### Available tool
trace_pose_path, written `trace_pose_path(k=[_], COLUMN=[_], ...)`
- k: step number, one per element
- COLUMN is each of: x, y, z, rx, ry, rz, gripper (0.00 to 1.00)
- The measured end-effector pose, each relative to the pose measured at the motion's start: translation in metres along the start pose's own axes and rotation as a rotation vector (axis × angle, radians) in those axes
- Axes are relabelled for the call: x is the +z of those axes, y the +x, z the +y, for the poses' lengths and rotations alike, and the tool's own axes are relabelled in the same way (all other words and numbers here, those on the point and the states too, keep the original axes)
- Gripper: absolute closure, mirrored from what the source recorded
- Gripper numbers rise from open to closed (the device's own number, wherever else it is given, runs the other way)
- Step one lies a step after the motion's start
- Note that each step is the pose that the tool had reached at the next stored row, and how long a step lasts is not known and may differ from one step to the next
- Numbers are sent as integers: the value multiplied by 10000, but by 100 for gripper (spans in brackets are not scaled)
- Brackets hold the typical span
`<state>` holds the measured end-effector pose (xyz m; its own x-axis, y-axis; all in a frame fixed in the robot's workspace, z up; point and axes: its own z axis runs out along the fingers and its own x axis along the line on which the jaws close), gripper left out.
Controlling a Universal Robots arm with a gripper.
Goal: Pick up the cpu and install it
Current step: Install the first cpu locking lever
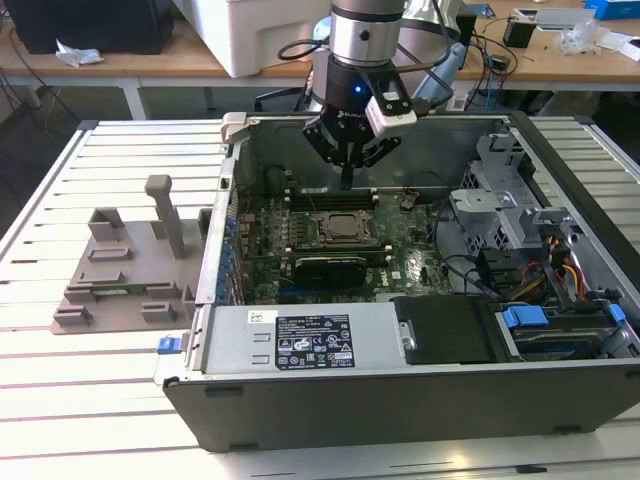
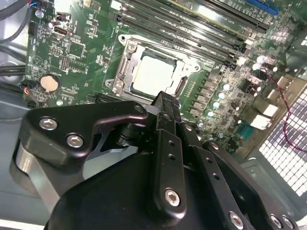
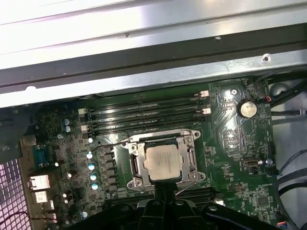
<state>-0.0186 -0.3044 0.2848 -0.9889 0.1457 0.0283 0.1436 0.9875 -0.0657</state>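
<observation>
the hand (image 1: 347, 178) (closed, empty) hovers above the cpu (image 3: 162, 162) seated in its socket (image 3: 135, 165).

A pale bench (image 1: 110, 400) of ribbed metal slats carries an open dark-grey computer case (image 1: 400, 400) lying on its side, and just beside it, toward the exterior view's left, a grey moulded plastic tray (image 1: 125, 280) with upright posts.

Silver-white cpu (image 3: 161, 162); green motherboard (image 3: 230, 143); black claw (image 2: 165, 103); grey tray (image 1: 125, 275); blue drive tab (image 1: 524, 318).
</observation>
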Motion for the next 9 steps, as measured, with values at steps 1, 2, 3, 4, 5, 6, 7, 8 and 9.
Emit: trace_pose_path(k=[1,2,3,4,5,6,7,8,9], x=[0,0,0,0,0,0,0,0,0], y=[0,0,0,0,0,0,0,0,0], z=[0,0,0,0,0,0,0,0,0], rx=[-88,-148,-319,-487,-564,-624,-741,-867,-949], ry=[3,5,9,13,16,18,21,25,27], rz=[-6,-10,-21,-33,-37,-41,-49,-57,-63], gripper=[89,89,89,89,89,89,89,89,89])
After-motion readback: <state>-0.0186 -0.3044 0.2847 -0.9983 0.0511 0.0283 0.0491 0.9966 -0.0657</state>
